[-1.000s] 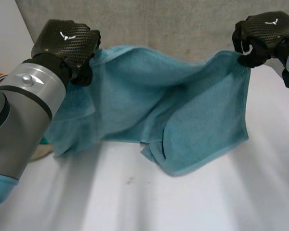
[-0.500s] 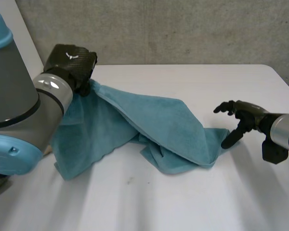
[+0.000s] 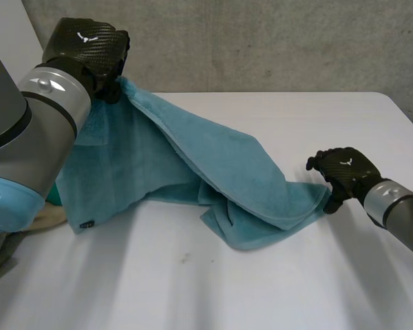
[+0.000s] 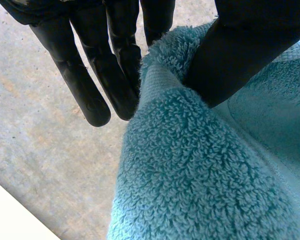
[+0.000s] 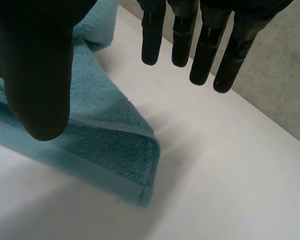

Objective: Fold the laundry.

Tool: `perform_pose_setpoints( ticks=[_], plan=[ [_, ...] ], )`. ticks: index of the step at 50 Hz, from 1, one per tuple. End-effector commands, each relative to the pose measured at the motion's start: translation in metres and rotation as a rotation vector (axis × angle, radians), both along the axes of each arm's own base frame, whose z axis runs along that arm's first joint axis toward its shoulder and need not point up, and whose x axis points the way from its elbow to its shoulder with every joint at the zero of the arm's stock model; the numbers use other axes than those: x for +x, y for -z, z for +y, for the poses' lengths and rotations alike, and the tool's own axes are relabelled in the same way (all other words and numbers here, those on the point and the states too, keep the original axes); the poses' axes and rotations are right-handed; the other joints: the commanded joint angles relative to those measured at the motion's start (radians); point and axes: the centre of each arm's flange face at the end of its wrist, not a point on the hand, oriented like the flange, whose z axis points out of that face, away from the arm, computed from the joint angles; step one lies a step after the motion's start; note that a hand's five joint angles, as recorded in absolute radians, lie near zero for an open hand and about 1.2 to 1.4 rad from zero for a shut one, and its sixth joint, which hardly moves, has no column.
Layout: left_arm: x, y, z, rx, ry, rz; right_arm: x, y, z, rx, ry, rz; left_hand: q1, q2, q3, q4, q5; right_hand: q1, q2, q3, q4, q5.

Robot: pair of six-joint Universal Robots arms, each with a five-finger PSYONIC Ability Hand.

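Teal terry towel (image 3: 220,165), head view: it runs diagonally from my left hand (image 3: 86,45), raised at far left, down onto the white table (image 3: 275,289). Its low corner lies just beside my right hand (image 3: 341,172), the nearer one.

Left wrist view: thumb and fingers (image 4: 115,75) pinch a towel corner.

Right wrist view: fingers straight, hand released, free corner below the thumb (image 5: 37,75) and ungripped. Flat tabletop lies beyond the fingertips.
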Motion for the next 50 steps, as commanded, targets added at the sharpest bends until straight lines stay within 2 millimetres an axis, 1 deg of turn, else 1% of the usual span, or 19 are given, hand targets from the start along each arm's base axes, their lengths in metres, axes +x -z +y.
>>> perform_pose_setpoints(
  ticks=[1, 9, 15, 20, 23, 25, 27, 31, 32, 35, 36, 37, 38, 39, 42, 43, 45, 47, 50],
  plan=[
    [-0.001, -0.01, -0.001, -0.028, 0.001, 0.018, 0.01, 0.01, -0.012, 0.032, -0.023, -0.004, 0.267, 0.202, 0.208, 0.194, 0.239, 0.162, 0.112, 0.098, 0.1, 0.113],
    [0.0, -0.025, -0.004, -0.07, -0.009, 0.043, 0.022, 0.023, -0.012, 0.07, -0.055, -0.002, 0.267, 0.202, 0.208, 0.194, 0.239, 0.186, 0.136, 0.122, 0.123, 0.137],
    [0.007, -0.031, -0.012, -0.089, -0.036, 0.051, 0.026, 0.024, -0.011, 0.085, -0.068, -0.001, 0.267, 0.202, 0.208, 0.194, 0.239, 0.198, 0.147, 0.134, 0.135, 0.149],
    [0.01, -0.033, -0.016, -0.093, -0.053, 0.053, 0.033, 0.031, -0.011, 0.093, -0.082, 0.001, 0.267, 0.202, 0.208, 0.194, 0.239, 0.356, 0.306, 0.292, 0.293, 0.307],
    [0.012, -0.034, -0.018, -0.097, -0.059, 0.055, 0.033, 0.035, -0.012, 0.102, -0.084, 0.003, 0.267, 0.202, 0.208, 0.194, 0.239, 0.374, 0.323, 0.31, 0.311, 0.325],
    [0.014, -0.034, -0.02, -0.097, -0.068, 0.056, 0.033, 0.034, -0.013, 0.101, -0.082, 0.003, 0.267, 0.202, 0.208, 0.194, 0.239, 0.675, 0.624, 0.611, 0.612, 0.626],
    [0.016, -0.034, -0.022, -0.095, -0.076, 0.055, 0.032, 0.03, -0.015, 0.09, -0.076, -0.004, 0.267, 0.202, 0.208, 0.194, 0.239, 1.029, 0.978, 0.965, 0.966, 0.98],
    [0.018, -0.031, -0.023, -0.088, -0.079, 0.05, 0.029, -0.001, -0.021, 0.03, -0.028, -0.045, 0.267, 0.202, 0.208, 0.194, 0.239, 1.03, 0.98, 0.966, 0.968, 0.981],
    [0.018, -0.031, -0.022, -0.085, -0.079, 0.049, 0.026, -0.021, -0.023, -0.011, -0.002, -0.068, 0.267, 0.202, 0.208, 0.194, 0.239, 1.03, 0.98, 0.966, 0.968, 0.981],
    [0.018, -0.028, -0.021, -0.069, -0.079, 0.038, 0.017, -0.058, -0.025, -0.085, 0.034, -0.099, 0.267, 0.202, 0.208, 0.194, 0.239, 1.03, 0.98, 0.966, 0.968, 0.981],
    [0.019, -0.027, -0.02, -0.064, -0.078, 0.035, 0.008, -0.082, -0.024, -0.123, 0.059, -0.103, 0.267, 0.202, 0.208, 0.194, 0.239, 1.03, 0.98, 0.966, 0.968, 0.981],
    [0.019, -0.026, -0.019, -0.055, -0.076, 0.03, 0.004, -0.093, -0.022, -0.135, 0.068, -0.103, 0.267, 0.202, 0.208, 0.194, 0.239, 1.03, 0.98, 0.966, 0.968, 0.981],
    [0.019, -0.026, -0.017, -0.049, -0.073, 0.027, 0.0, -0.105, -0.02, -0.143, 0.074, -0.103, 0.267, 0.202, 0.208, 0.194, 0.239, 1.03, 0.98, 0.966, 0.968, 0.981],
    [0.02, -0.027, -0.015, -0.047, -0.073, 0.025, -0.006, -0.127, -0.014, -0.15, 0.082, -0.1, 0.267, 0.202, 0.208, 0.194, 0.239, 1.03, 0.98, 0.966, 0.968, 0.981],
    [0.025, -0.026, -0.007, -0.018, -0.07, 0.003, -0.014, -0.16, -0.003, -0.161, 0.095, -0.083, 0.267, 0.202, 0.208, 0.194, 0.239, 1.03, 0.98, 0.966, 0.968, 0.981],
    [0.026, -0.025, -0.004, -0.006, -0.069, -0.005, -0.022, -0.178, 0.005, -0.166, 0.107, -0.054, 0.267, 0.202, 0.208, 0.194, 0.239, 1.03, 0.98, 0.966, 0.968, 0.981],
    [0.029, -0.02, 0.002, 0.03, -0.064, -0.029, -0.03, -0.192, 0.013, -0.172, 0.119, -0.006, 0.267, 0.202, 0.208, 0.194, 0.239, 1.03, 0.98, 0.966, 0.968, 0.981],
    [0.031, -0.016, 0.006, 0.057, -0.064, -0.045, -0.039, -0.207, 0.026, -0.184, 0.119, 0.096, 0.267, 0.202, 0.208, 0.194, 0.239, 1.03, 0.98, 0.966, 0.968, 0.981],
    [0.036, -0.003, 0.011, 0.13, -0.069, -0.093, -0.044, -0.212, 0.038, -0.186, 0.108, 0.214, 0.267, 0.202, 0.208, 0.194, 0.239, 1.03, 0.98, 0.966, 0.968, 0.981]
  ],
)
